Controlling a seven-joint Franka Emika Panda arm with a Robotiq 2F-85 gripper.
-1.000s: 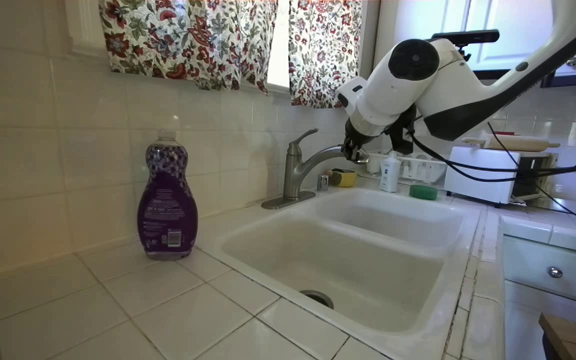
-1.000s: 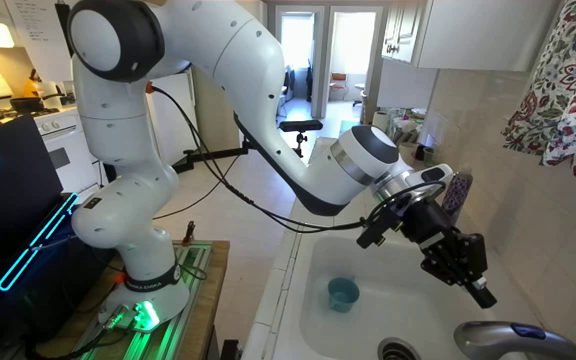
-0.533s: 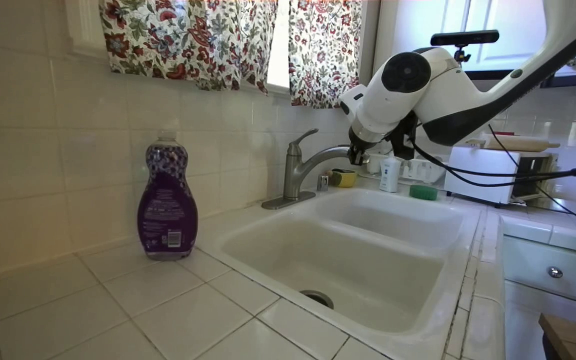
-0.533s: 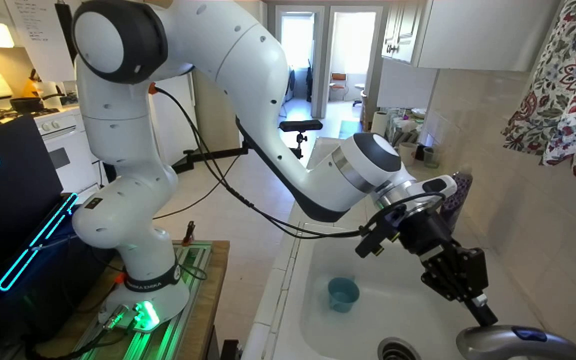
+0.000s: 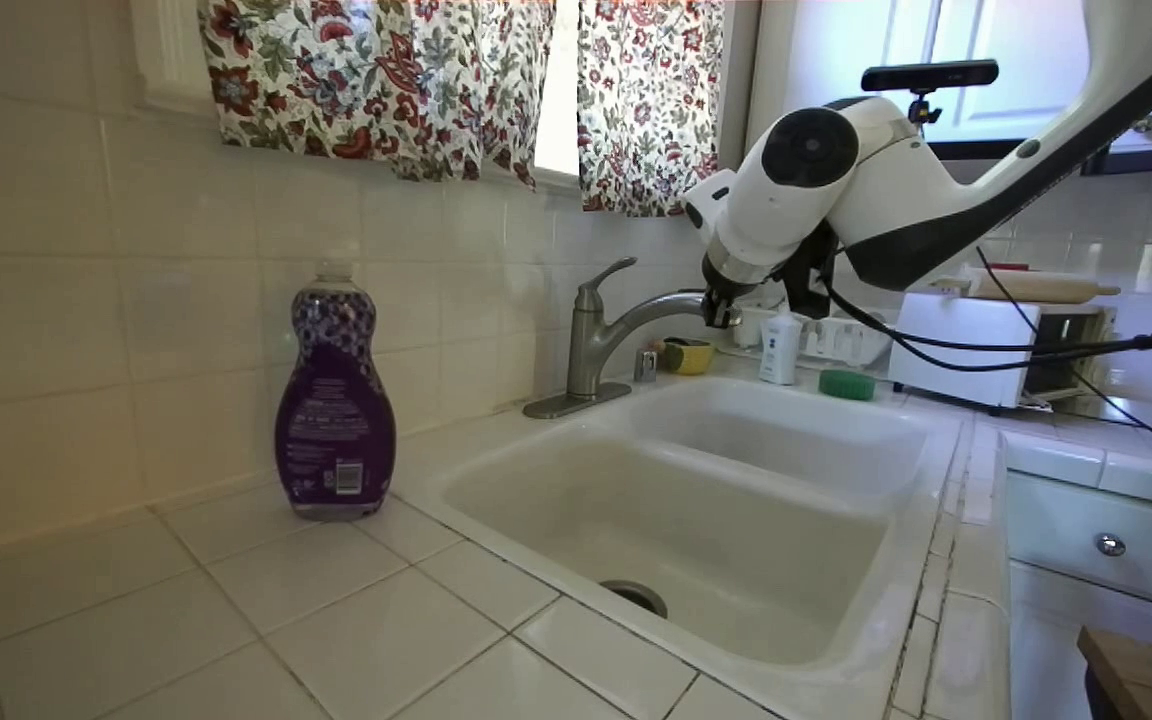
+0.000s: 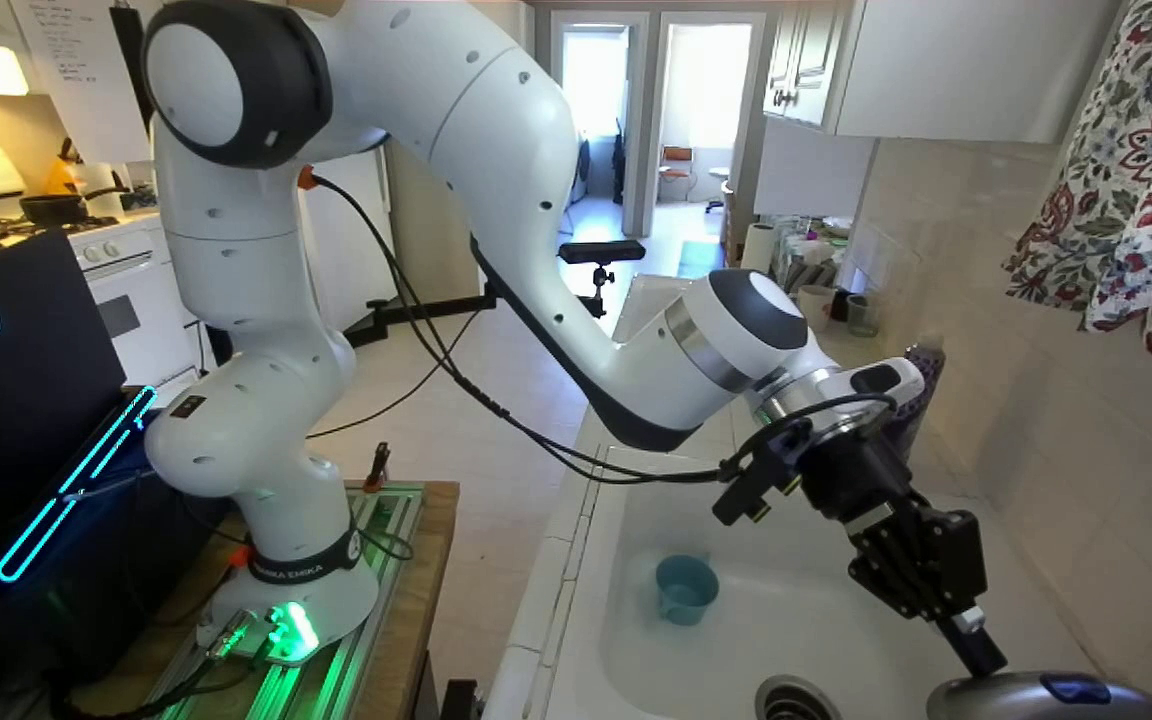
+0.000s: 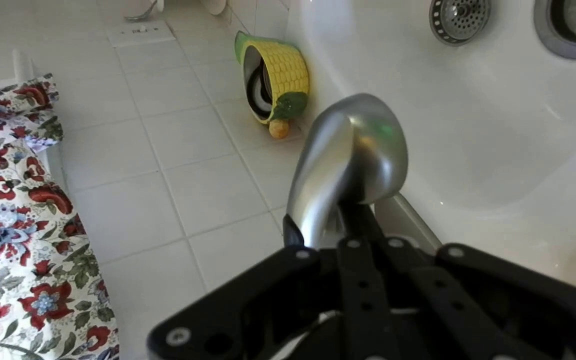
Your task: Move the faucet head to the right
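Note:
The brushed silver faucet head (image 5: 648,314) arches out from its base with a lever handle (image 5: 604,274). Its rounded end (image 6: 1016,698) shows at the bottom edge in an exterior view, partly cut off. In the wrist view the spout (image 7: 373,135) stands just ahead of the fingers. My gripper (image 6: 981,655) points forward and slightly down, with its fingers together as one dark bar and nothing between them. In an exterior view the gripper (image 5: 719,313) overlaps the spout's outer end. In the wrist view the fingertips (image 7: 355,217) meet the spout's side near its downturned tip; exact contact is partly hidden.
A purple soap bottle (image 5: 336,420) stands on the tiled counter. The white double sink (image 5: 921,560) lies below, with a teal cup (image 6: 686,590) in one basin. A yellow corn-shaped holder (image 7: 288,75), a white bottle (image 5: 781,350) and a green sponge (image 5: 846,385) stand around the sink.
My gripper has shifted slightly along with the spout's outer end. The faucet head has turned a little, moving right and down in an exterior view. The fingers stayed together.

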